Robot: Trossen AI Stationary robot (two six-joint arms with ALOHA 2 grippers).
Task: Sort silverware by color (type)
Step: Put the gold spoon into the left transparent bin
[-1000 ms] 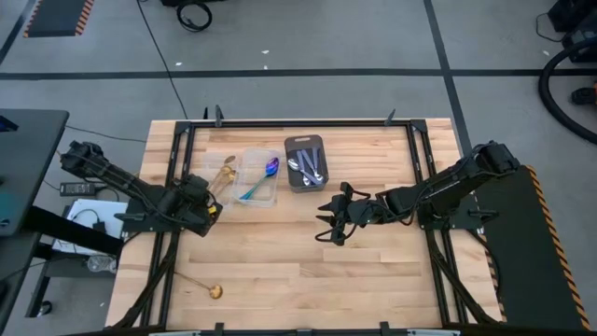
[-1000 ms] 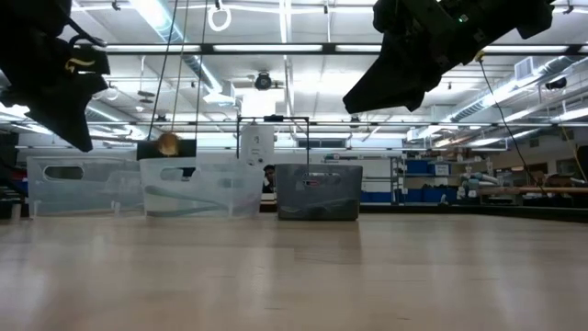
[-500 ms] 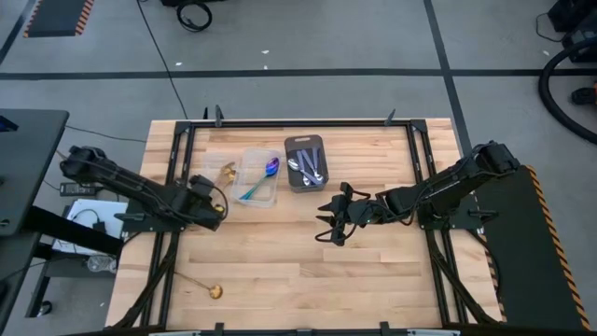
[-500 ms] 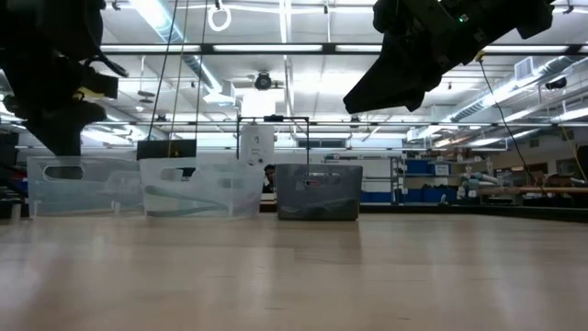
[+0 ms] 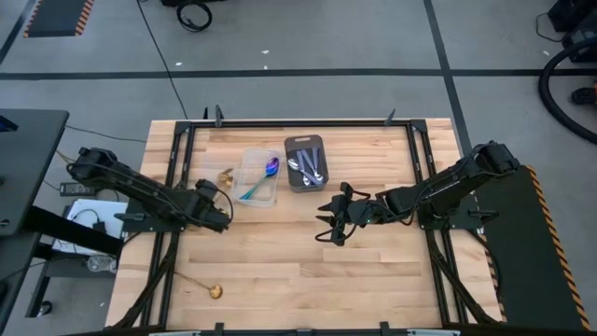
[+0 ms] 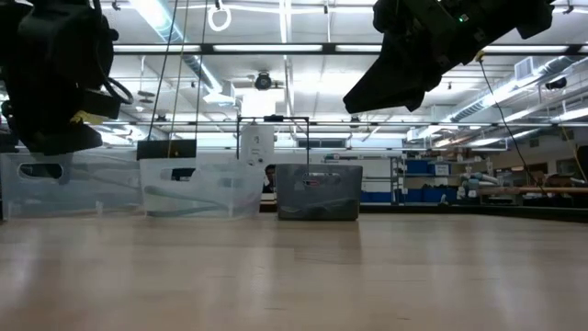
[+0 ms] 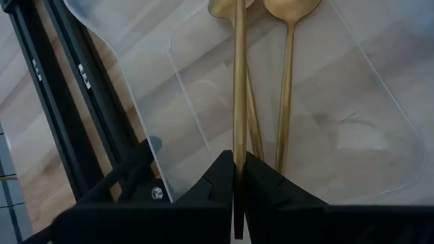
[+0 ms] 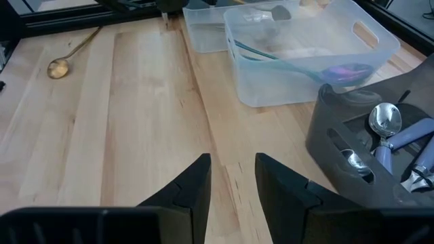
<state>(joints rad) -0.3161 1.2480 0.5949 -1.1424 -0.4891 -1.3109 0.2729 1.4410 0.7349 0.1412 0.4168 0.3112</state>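
Note:
My left gripper stands at the near edge of the left clear container, shut on a gold spoon. That spoon's bowl points away over the container. Two more gold spoons lie inside. A rainbow spoon rests in the second clear container. Silver spoons lie in the dark tray. Another gold spoon lies on the table's near left. My right gripper hangs open mid-table. My left gripper pinches the gold spoon's thin handle near its free end between the two fingers. The handle runs straight on from the fingers, over the gold spoons in the container. Whether its bowl end rests on anything, I cannot tell.
The two clear containers and the dark tray stand in a row at the table's far middle. A black frame rail runs beside the left container. Bare wood spans the near half, apart from the lone gold spoon.
My left gripper has moved a little toward the table's right and come lower, turning as it went, still shut on the gold spoon. The spoon's bowl, which showed above the container rim in the low view, has dropped out of sight there.

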